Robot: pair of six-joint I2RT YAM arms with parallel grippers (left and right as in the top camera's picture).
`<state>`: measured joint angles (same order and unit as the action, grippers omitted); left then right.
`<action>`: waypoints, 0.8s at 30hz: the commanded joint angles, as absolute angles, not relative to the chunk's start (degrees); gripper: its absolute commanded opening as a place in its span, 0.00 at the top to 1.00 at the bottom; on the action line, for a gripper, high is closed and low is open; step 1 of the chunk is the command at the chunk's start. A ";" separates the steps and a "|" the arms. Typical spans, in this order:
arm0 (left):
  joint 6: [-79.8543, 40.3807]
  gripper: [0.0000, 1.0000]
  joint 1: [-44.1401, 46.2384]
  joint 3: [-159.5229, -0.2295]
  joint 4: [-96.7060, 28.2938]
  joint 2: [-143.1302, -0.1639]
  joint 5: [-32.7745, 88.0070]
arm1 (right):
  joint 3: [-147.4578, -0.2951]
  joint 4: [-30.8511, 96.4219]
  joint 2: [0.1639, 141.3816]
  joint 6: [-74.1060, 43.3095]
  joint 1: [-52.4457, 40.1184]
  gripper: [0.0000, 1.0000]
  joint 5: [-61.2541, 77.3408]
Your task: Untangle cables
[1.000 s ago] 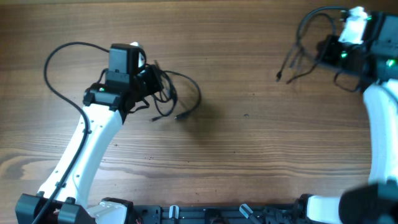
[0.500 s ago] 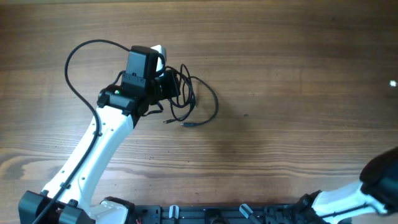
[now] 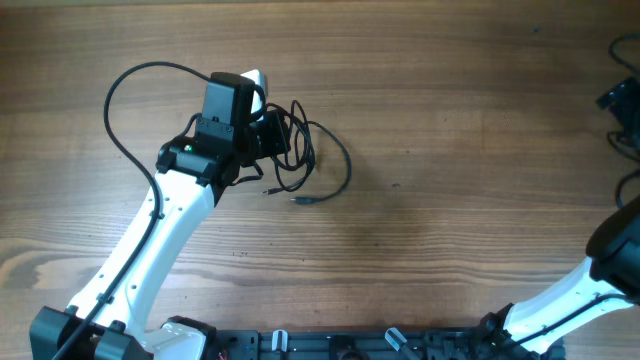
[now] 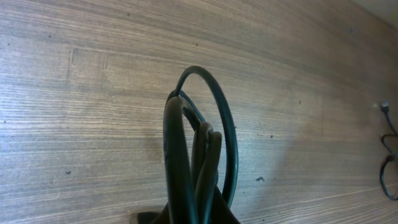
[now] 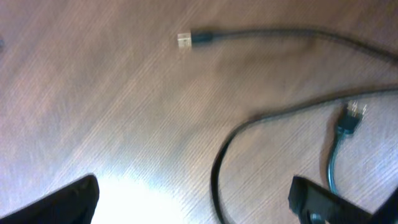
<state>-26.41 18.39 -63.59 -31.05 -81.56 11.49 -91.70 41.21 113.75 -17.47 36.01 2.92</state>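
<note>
1. The brown wood-grain worktop [image 3: 450,200] fills every view.
2. The white left arm [image 3: 150,240] reaches in from the bottom left. The white right arm [image 3: 610,270] is cut off at the right edge.
3. The bundle of thin black cables [image 3: 300,160] sits left of centre, its loops hanging rightwards above the wood. The left wrist view shows them too close and blurred to separate.
4. The left pincer [image 3: 270,135] is clamped on that bundle, its fingers hidden under its own housing.
5. The right pincer [image 5: 196,199], at the right edge of the overhead view, gapes wide and holds nothing. It hangs above loose black cords [image 5: 267,32].
6. A silver-tipped plug [image 5: 185,40] and a pronged plug [image 5: 349,118] lie there, blurred.
</note>
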 commanded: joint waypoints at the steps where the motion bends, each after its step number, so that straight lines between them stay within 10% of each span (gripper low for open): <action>1: -25.91 0.96 18.65 -63.66 -30.39 -81.65 12.40 | -92.79 47.05 104.88 -16.99 34.52 0.00 4.10; 6: -25.87 0.96 18.65 -63.66 -30.41 -81.65 12.62 | -92.77 64.77 95.53 -17.80 34.11 0.00 5.72; 13: -18.46 0.93 18.46 -63.68 -14.04 -78.56 39.64 | -92.77 66.35 95.24 12.60 19.66 0.09 53.87; 24: -25.98 0.91 11.33 -63.66 -16.14 -77.58 40.25 | -92.77 51.99 95.24 -0.89 -16.97 0.27 35.38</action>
<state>-23.55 12.82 -63.22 -15.53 -78.63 38.94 -92.29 53.15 95.04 3.79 -13.76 41.28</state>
